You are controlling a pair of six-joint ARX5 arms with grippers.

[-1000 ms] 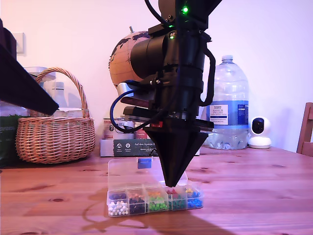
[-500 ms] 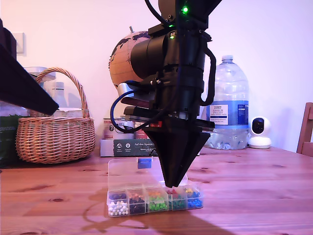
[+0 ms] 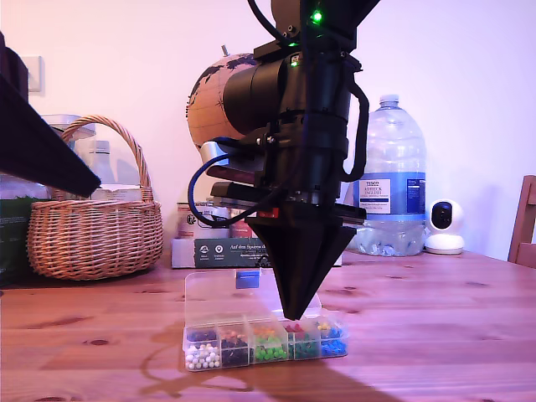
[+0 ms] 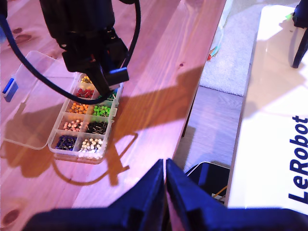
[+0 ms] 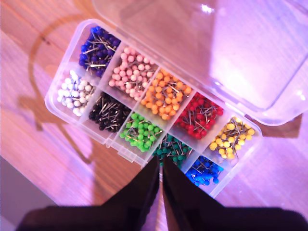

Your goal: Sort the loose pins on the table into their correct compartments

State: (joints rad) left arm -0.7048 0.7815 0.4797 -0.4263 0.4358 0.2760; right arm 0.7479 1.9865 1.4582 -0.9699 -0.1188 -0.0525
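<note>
The clear organiser box (image 5: 57,103) lies open on the pine table (image 3: 435,318), its lid (image 5: 216,48) folded back. Its cells hold sorted heaps, among them dark green (image 5: 173,149), yellow (image 5: 231,139), red (image 5: 199,115) and blue (image 5: 204,171). My second gripper (image 5: 160,161) hangs point-down just above the dark green cell, jaws shut; whether a pin is pinched between them cannot be seen. In the exterior view its tip (image 3: 295,316) stands over the box (image 3: 264,343). My first gripper (image 4: 166,163) is shut, held in the air off the table's edge. No loose pin shows on the wood.
A wicker basket (image 3: 92,226) stands at the exterior view's left, with a globe (image 3: 209,100), tins in a low cardboard tray, a large water bottle (image 3: 394,184) and a white camera (image 3: 444,226) along the back. A black arm part (image 3: 42,151) juts in at that view's left.
My second gripper has hardly shifted above the box. Nothing else has moved.
</note>
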